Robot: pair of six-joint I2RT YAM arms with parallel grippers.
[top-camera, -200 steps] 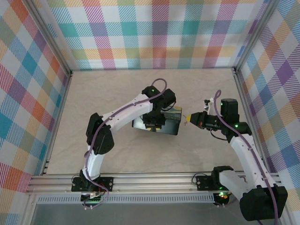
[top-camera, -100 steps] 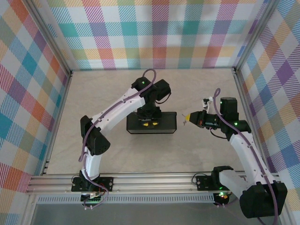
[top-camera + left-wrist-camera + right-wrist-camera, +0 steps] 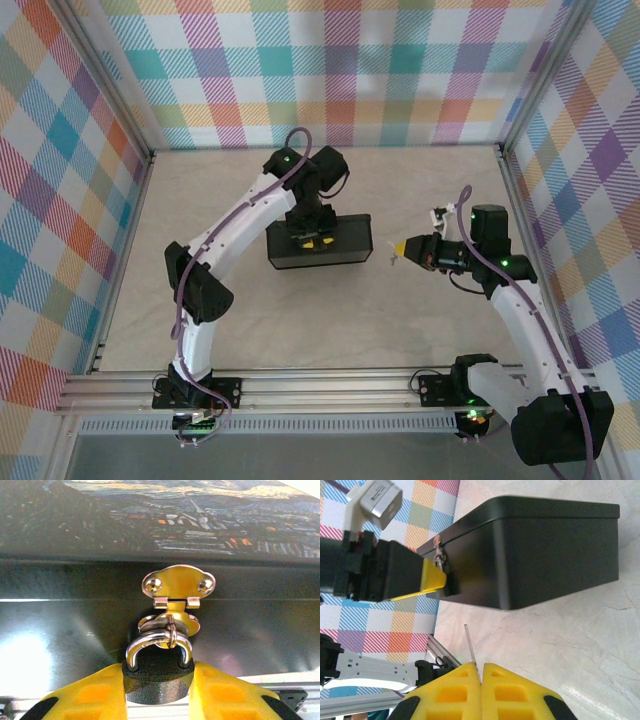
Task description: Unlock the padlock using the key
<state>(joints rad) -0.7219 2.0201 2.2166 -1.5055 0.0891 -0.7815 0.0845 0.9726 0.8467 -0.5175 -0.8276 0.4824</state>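
Note:
The small padlock [image 3: 158, 685], dark grey in the body with a shiny shackle, hangs from the brass hasp [image 3: 178, 585] on the front of the black box [image 3: 335, 250]. My left gripper [image 3: 158, 669] is shut on the padlock body, one yellow finger on each side. From above, the left gripper [image 3: 312, 238] sits over the box's top edge. The key [image 3: 469, 645] is a thin grey blade sticking out of my right gripper [image 3: 480, 666], which is shut on it. The right gripper [image 3: 401, 250] hovers just right of the box with the blade pointing toward it, apart from the padlock.
The box's painted night-scene lid [image 3: 165, 510] shows at the top of the left wrist view. The beige table [image 3: 440, 190] is walled by plaid panels [image 3: 330, 80] with an aluminium rail [image 3: 320, 385] along the near edge. Open tabletop lies left of and in front of the box.
The left gripper has carried the box toward the back and slightly left, turning it so its black side faces up. The right gripper with the key has barely moved.

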